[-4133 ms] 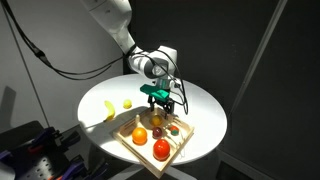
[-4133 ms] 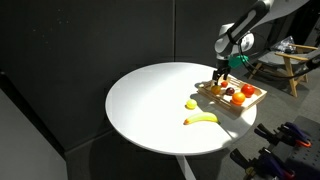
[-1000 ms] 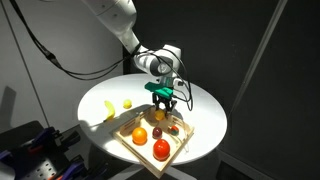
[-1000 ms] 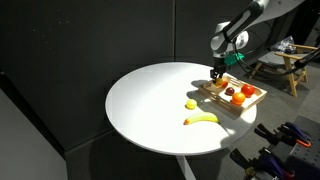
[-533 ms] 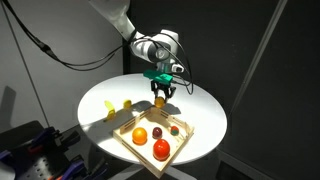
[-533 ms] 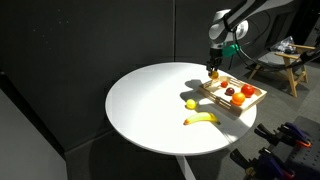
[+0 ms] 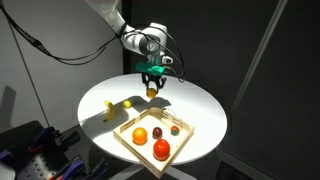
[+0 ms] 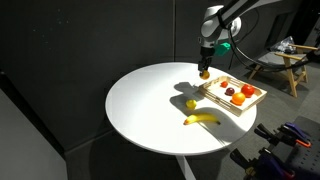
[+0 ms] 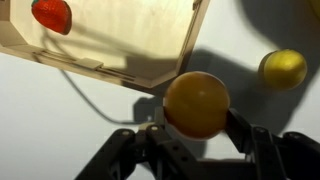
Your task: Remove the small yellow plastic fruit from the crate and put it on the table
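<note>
The small yellow plastic fruit (image 9: 196,103), round and yellow-orange, sits between my gripper's (image 9: 197,112) two dark fingers, which are shut on it. In both exterior views the gripper (image 7: 152,86) (image 8: 204,71) hangs well above the white table (image 7: 205,105) (image 8: 140,100), just beyond one edge of the light wooden crate (image 7: 134,121) (image 8: 212,95). The wrist view shows the crate's corner (image 9: 150,60) at upper left, with the held fruit over bare table beside it.
A tinier yellow round fruit (image 9: 283,69) (image 7: 127,103) (image 8: 191,103) and a banana (image 7: 108,109) (image 8: 203,119) lie on the table. An orange fruit (image 7: 139,135), a red one (image 7: 161,149) and small pieces remain in the crate, including a strawberry (image 9: 52,14).
The gripper has lifted the yellow fruit up out of the crate and carried it past the crate's edge, over the table. The other fruits have not moved.
</note>
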